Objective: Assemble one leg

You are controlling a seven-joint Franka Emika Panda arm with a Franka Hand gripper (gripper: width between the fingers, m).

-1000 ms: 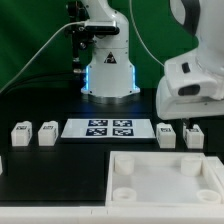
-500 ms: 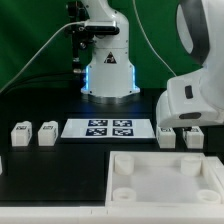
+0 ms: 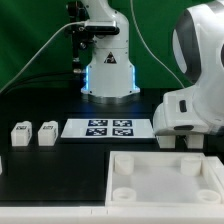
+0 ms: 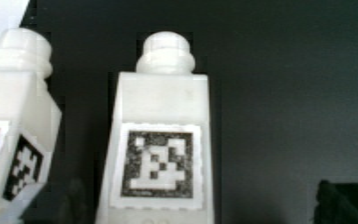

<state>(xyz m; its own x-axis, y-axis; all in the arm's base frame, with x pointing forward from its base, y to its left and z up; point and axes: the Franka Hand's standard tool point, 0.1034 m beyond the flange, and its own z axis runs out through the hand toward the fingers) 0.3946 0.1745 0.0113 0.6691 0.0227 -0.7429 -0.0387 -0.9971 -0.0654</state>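
The leg (image 4: 158,140) fills the middle of the wrist view, tag toward the camera, with a twin leg (image 4: 12,120) just beside it. The claw (image 3: 182,138) hangs low over both at the exterior view's right middle. It is open and holds nothing. Outward lie the marker board (image 3: 107,128) at centre, the tray part (image 3: 160,158) at lower right and two more legs (image 3: 20,134) at left.

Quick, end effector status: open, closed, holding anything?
End effector: open, holding nothing; it hangs low over a leg.

Robotics lab: green backdrop (image 3: 30,35), black table (image 3: 60,170), tagged marker board (image 3: 110,128), blue-lit arm base (image 3: 108,75).
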